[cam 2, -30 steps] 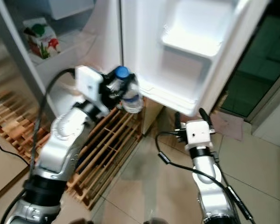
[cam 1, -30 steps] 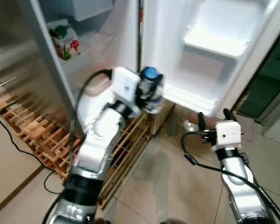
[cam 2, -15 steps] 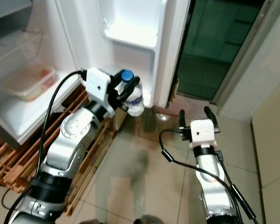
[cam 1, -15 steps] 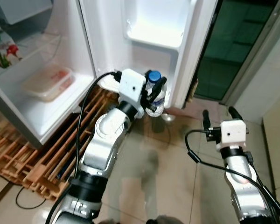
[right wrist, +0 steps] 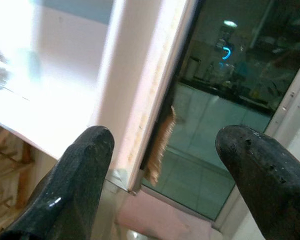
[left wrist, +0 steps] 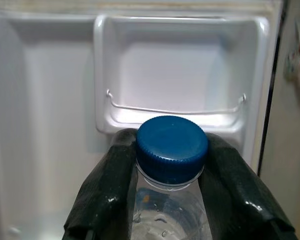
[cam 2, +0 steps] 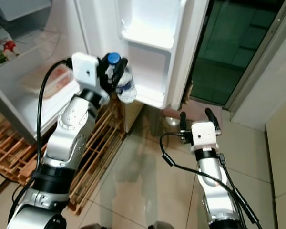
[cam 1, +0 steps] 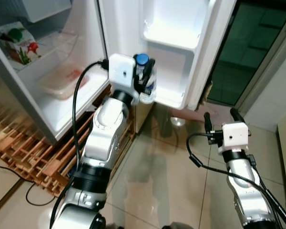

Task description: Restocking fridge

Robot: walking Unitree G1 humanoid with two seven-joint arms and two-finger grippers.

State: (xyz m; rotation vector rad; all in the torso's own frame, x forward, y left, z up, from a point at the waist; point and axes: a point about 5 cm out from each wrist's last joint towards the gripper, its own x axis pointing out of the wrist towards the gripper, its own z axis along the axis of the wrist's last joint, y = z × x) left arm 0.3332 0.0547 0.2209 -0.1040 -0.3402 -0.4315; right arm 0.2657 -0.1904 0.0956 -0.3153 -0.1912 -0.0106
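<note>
The left gripper (cam 1: 144, 76) grasps a blue-capped water bottle (cam 2: 123, 82) (label print too small to read) before the open fridge door's (cam 1: 190, 52) lower shelf (left wrist: 176, 105). The right gripper (cam 2: 198, 118), fingers spread and empty, hangs low above the tiled floor (cam 1: 162, 181).

bottle (cam 1: 146, 82) before fridge door (cam 1: 181, 52); food container (cam 1: 62, 81) on shelf (cam 1: 62, 107) left
</note>
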